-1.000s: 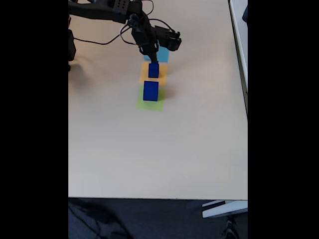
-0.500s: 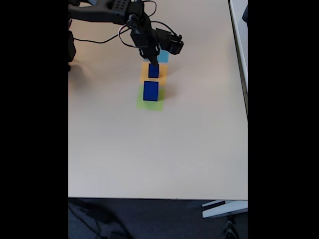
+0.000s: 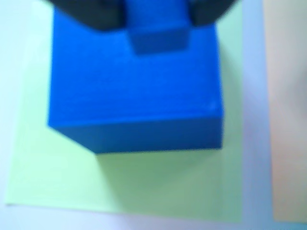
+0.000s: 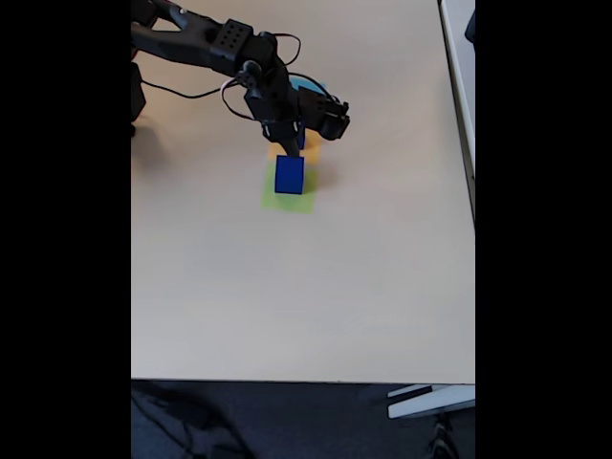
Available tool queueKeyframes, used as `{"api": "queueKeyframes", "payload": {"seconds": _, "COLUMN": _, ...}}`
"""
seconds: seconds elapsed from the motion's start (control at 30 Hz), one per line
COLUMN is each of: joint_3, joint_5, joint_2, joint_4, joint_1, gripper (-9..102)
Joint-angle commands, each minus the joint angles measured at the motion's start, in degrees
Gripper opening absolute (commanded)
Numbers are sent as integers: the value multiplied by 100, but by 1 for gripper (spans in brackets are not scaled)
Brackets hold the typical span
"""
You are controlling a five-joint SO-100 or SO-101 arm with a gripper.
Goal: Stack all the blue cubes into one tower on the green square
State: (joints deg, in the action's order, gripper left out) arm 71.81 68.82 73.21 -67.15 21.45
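Small dark blue cube (image 3: 156,26) clamped between my black pincer (image 3: 156,9) jaws, not yet over large dark blue cube (image 3: 136,88) seated on pale green square (image 3: 57,182). Not centred yet; straight drop looks wrong.

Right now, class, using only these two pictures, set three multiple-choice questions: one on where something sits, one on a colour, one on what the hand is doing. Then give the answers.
1. Where does the large blue cube stand?
A. on the green square
B. on the bare table
C. on the floor

2. What colour is the small cube in the hand?
A. red
B. blue
C. white

3. What is the hand's state?
A. wide open, holding nothing
B. shut on the small cube
C. flat on the table

Answers:
1 A: green shows around its base in the wrist view.
2 B: same blue as the large cube.
3 B: dark fingers flank it on both sides.
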Motion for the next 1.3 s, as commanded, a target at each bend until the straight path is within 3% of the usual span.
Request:
{"api": "queueKeyframes", "payload": {"seconds": 0.0, "joint_3": 44, "joint_5": -35, "joint_2": 167, "joint_4": 149, "joint_1": 44, "gripper": 0}}
{"api": "queueKeyframes", "payload": {"seconds": 1.27, "joint_3": 519, "joint_5": -132, "joint_2": 193, "joint_4": 483, "joint_1": 255, "gripper": 1}}
